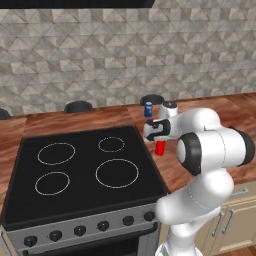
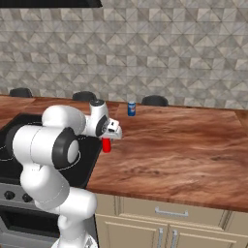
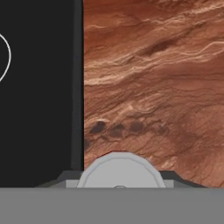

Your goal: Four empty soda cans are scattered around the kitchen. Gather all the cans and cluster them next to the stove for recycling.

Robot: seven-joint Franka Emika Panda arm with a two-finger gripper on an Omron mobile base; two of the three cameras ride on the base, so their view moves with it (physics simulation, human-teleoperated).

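Left base view: the stove (image 1: 85, 170) fills the lower left, its black glass top bare. To its right runs the wood tabletop (image 1: 200, 120). The white arm rises from the lower right and reaches over the seam between stove and tabletop. Its tool (image 1: 160, 141) points down and is closed on a red can (image 1: 160, 148), which hangs upright below the hand, just beside the stove's right edge. Whether the can's base touches the wood cannot be told from here. A blue can (image 1: 148, 109) stands upright farther back on the tabletop, near the tiled wall (image 1: 125, 55), close to the stove's back right corner. Dark stool seats (image 1: 78, 106) show beyond the tabletop's far edge.

Right base view: the arm rises from the lower left. The tool (image 2: 107, 139) grips the red can (image 2: 106, 145) from above, right by the stove's (image 2: 82, 160) edge, over the wood. The blue can (image 2: 131, 109) stands apart from it, toward the wall. Beige cabinets (image 2: 169, 223) with bar handles sit under the tabletop (image 2: 184, 150).

Hand view: the camera looks straight down. The red can's silvery top (image 3: 120, 173) sits at the bottom between the fingers, held. Black stove glass (image 3: 35, 96) lies left, with part of a white ring; wood tabletop (image 3: 157, 78) lies right.
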